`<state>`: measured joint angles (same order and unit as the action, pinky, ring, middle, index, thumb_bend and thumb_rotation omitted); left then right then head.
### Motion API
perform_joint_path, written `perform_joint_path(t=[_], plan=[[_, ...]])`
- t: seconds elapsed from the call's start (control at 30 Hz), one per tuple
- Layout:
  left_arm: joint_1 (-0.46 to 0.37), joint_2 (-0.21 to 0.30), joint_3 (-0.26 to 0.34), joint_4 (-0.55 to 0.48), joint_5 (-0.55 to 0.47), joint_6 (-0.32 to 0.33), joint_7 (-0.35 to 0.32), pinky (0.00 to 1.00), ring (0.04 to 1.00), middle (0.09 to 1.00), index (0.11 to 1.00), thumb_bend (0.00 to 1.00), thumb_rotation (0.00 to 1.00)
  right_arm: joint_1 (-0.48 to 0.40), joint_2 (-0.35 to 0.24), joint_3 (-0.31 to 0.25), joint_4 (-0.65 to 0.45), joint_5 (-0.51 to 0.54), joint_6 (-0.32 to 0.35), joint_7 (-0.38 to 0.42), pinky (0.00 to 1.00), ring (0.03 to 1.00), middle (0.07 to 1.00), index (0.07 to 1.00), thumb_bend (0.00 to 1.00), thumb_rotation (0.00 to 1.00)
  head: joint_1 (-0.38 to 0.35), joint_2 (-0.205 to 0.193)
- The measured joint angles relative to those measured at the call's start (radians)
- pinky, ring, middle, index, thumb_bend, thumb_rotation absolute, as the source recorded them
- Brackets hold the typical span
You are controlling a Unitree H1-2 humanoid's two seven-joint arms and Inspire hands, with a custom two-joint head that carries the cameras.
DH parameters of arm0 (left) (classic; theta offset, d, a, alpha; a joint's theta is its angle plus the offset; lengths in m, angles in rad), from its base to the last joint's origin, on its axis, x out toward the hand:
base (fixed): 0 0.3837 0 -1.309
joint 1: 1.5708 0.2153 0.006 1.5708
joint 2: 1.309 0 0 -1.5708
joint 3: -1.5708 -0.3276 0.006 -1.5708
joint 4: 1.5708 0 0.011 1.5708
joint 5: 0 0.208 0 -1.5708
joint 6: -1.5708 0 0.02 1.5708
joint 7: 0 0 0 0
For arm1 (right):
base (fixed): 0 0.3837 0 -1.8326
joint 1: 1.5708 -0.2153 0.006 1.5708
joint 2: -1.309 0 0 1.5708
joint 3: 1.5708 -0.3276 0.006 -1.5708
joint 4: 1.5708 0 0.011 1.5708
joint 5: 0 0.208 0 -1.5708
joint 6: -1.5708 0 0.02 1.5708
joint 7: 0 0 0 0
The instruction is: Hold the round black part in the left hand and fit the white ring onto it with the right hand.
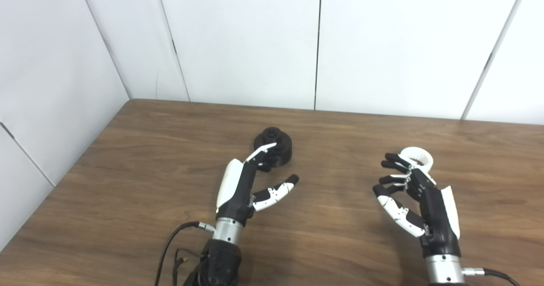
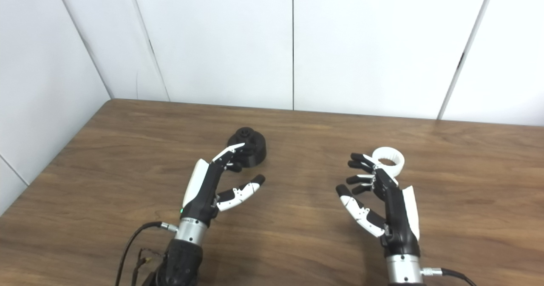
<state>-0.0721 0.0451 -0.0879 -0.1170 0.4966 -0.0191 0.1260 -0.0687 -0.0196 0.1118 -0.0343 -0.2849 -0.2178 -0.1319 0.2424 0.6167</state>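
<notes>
The round black part [image 1: 274, 145] rests on the wooden table [image 1: 127, 158], a raised hub on its top. My left hand [image 1: 248, 184] reaches up to its near side, open, fingertips at the part's near edge and thumb spread to the right. The white ring [image 1: 418, 158] lies flat on the table at the right. My right hand [image 1: 410, 194] is just in front of it, open with fingers curled loosely; the fingertips overlap the ring's near-left edge. Neither hand holds anything.
White wall panels [image 1: 255, 43] rise behind the table's far edge and along its left side. Cables [image 1: 170, 247] trail from the left wrist at the bottom, and one [image 1: 488, 272] leaves the right wrist.
</notes>
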Motion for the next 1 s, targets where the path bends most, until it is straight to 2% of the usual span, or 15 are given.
perform_joint_path(t=[0.23, 0.3, 0.47, 0.63, 0.77, 0.93, 1.0], plan=[[-0.044, 0.075, 0.000, -0.008, 0.059, 0.014, -0.022, 0.68, 0.788, 0.825, 0.800, 0.58, 0.33, -0.002, 0.001, 0.000, 0.001, 0.003, 0.000, 0.001, 0.48, 0.592, 0.723, 0.760, 0.55, 0.32, -0.002, -0.003], [-0.044, 0.086, 0.003, -0.016, 0.061, 0.035, -0.032, 0.72, 0.813, 0.840, 0.809, 0.59, 0.33, -0.003, 0.001, 0.000, 0.002, 0.003, 0.000, 0.001, 0.48, 0.592, 0.724, 0.760, 0.55, 0.33, -0.002, -0.005], [-0.055, 0.119, 0.004, -0.043, 0.095, 0.062, -0.057, 0.70, 0.819, 0.857, 0.819, 0.62, 0.35, -0.004, 0.000, -0.001, 0.005, 0.003, 0.000, 0.001, 0.48, 0.589, 0.722, 0.759, 0.55, 0.31, -0.005, -0.006], [-0.082, 0.156, 0.015, -0.042, 0.117, 0.085, -0.068, 0.71, 0.829, 0.863, 0.829, 0.68, 0.37, -0.004, 0.000, -0.001, 0.005, 0.004, 0.000, 0.001, 0.48, 0.594, 0.724, 0.760, 0.54, 0.29, -0.011, -0.005], [-0.118, 0.167, 0.016, -0.036, 0.137, 0.098, -0.071, 0.77, 0.904, 0.901, 0.858, 0.74, 0.43, -0.004, 0.000, -0.003, 0.005, 0.004, 0.001, 0.002, 0.48, 0.593, 0.724, 0.759, 0.54, 0.28, -0.011, -0.005], [-0.159, 0.188, 0.011, -0.019, 0.169, 0.148, -0.101, 0.84, 0.989, 0.941, 0.885, 0.78, 0.41, -0.005, 0.002, -0.002, 0.005, 0.004, 0.001, 0.002, 0.48, 0.591, 0.723, 0.758, 0.54, 0.29, -0.015, -0.006], [-0.170, 0.196, 0.008, -0.004, 0.178, 0.162, -0.107, 0.90, 0.998, 0.948, 0.890, 0.80, 0.42, -0.004, 0.002, -0.002, 0.004, 0.004, 0.001, 0.002, 0.47, 0.589, 0.724, 0.757, 0.53, 0.28, -0.017, -0.008]])
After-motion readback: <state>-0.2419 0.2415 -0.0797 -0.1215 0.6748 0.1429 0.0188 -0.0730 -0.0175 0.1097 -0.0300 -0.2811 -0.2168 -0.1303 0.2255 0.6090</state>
